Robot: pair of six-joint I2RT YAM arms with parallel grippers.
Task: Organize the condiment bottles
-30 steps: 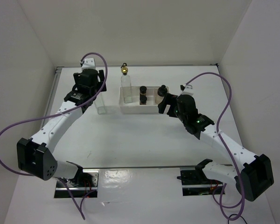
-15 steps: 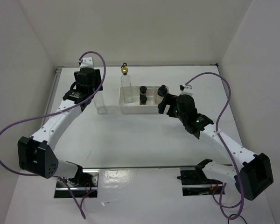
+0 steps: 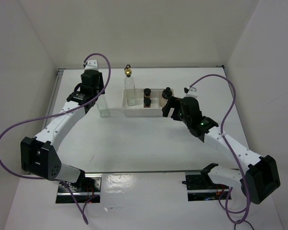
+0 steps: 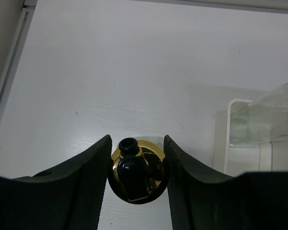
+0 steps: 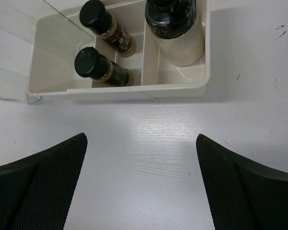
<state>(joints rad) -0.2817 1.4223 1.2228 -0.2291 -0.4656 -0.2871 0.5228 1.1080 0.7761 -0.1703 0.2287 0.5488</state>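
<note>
Left arm (image 3: 62,122): white tubular links between chunky black joint housings.
Right arm (image 3: 230,146): same white links and black joints, with a small green light (image 3: 203,125) on the black forearm block.
Cables: one thin purple cable per arm, left (image 3: 5,139) and right (image 3: 229,112), each ending in a white connector cap.
Left fingers (image 4: 89,187): black, broad and wedge-shaped, with fine cross-hatched pads.
Right fingers (image 5: 43,184): same black textured wedges.
Bases (image 3: 79,184): black blocks on shiny metal plates.
</note>
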